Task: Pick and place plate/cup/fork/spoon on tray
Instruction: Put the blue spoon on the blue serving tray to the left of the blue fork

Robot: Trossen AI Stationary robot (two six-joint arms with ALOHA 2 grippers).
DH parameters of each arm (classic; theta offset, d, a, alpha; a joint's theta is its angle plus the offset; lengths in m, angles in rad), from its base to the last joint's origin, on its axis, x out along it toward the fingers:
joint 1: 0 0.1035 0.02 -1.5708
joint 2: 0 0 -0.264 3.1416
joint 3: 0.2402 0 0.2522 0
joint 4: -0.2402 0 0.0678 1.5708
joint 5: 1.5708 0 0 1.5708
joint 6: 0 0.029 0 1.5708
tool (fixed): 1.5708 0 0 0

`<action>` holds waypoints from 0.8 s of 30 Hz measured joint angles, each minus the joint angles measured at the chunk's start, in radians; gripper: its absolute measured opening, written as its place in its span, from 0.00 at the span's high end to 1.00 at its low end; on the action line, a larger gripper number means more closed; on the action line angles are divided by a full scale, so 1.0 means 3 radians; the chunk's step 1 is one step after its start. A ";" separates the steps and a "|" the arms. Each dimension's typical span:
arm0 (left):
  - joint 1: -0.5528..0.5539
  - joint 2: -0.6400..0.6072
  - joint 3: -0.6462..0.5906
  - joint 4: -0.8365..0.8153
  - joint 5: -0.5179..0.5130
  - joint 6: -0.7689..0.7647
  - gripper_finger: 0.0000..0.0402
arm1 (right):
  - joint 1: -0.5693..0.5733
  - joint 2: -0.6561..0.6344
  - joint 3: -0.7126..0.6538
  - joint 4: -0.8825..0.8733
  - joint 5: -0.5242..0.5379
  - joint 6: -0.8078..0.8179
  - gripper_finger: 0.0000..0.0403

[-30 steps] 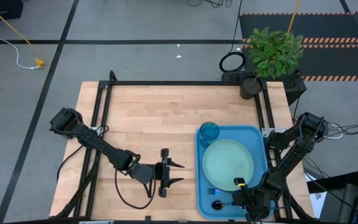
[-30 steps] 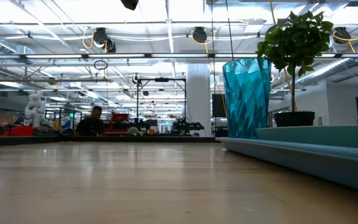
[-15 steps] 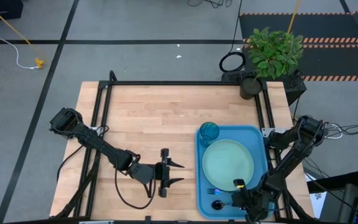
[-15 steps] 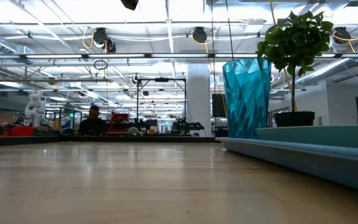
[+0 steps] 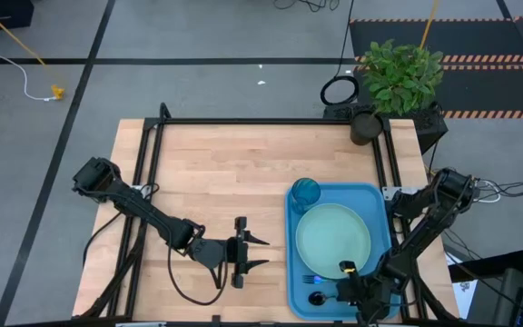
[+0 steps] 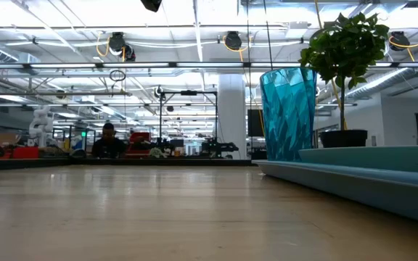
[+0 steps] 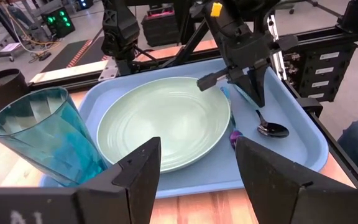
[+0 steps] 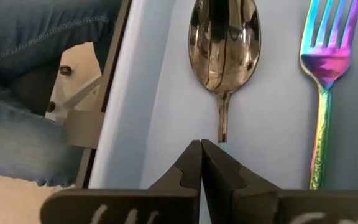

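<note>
Right wrist view: our right gripper [image 8: 201, 163] stays pinched on the spoon [image 8: 224, 43] handle in the tray [image 8: 160, 99]; nothing has shifted, release pending.

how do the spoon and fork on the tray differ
The spoon ends in a dark, shiny oval bowl; the fork ends in tines with a rainbow purple-blue sheen. The spoon lies nearer the tray's rim, the fork nearer the plate. The shut right gripper sits over the spoon's handle, not the fork's. Both lie flat, side by side, pointing the same way.
</note>
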 joint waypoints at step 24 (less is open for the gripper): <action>0.0001 0.0000 0.0000 0.0000 -0.0001 0.0000 0.47 | 0.0061 -0.0132 0.0000 -0.0296 0.0003 0.0238 1.00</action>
